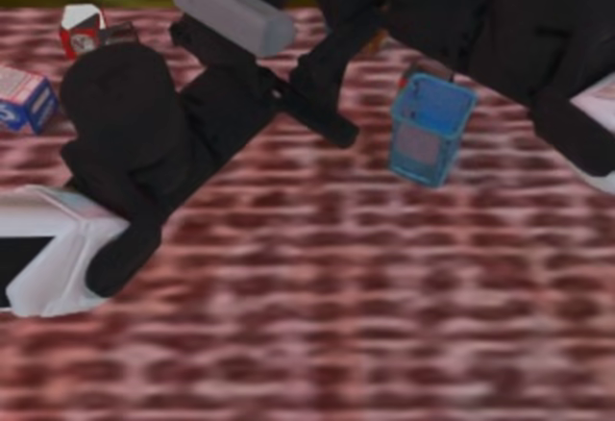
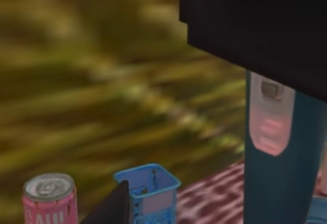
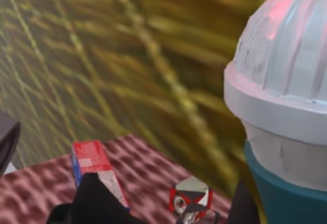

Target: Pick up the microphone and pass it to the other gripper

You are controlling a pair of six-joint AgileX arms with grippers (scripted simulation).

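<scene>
microphone (image 2: 276, 173) is up off the tabletop (image 1: 336, 296), so the pickup looks done to me. in my left wrist view its teal handle with the pale switch stands close and upright, with a black block just above it. in my right wrist view its round white head fills the near side, the teal body below it. from above i cannot see it at all; my arms hide it.

my left tool (image 1: 322, 118) reaches in from the left side toward the far middle of the tabletop, and my right tool (image 1: 322, 61) comes in from the far right to meet it. the two are just beside each other there, so i judge the microphone hangs between them at the handover point.

what i cannot tell is which tool has hold of it, or whether either is closed on it or parted; no view shows the grip plainly. so, as i read it, the pass itself is in hand but not shown finished: one tool must be seen holding alone, the other clear of it.

a blue basket (image 1: 430, 128) stands on the tabletop near the meeting point, apart from both tools.
</scene>
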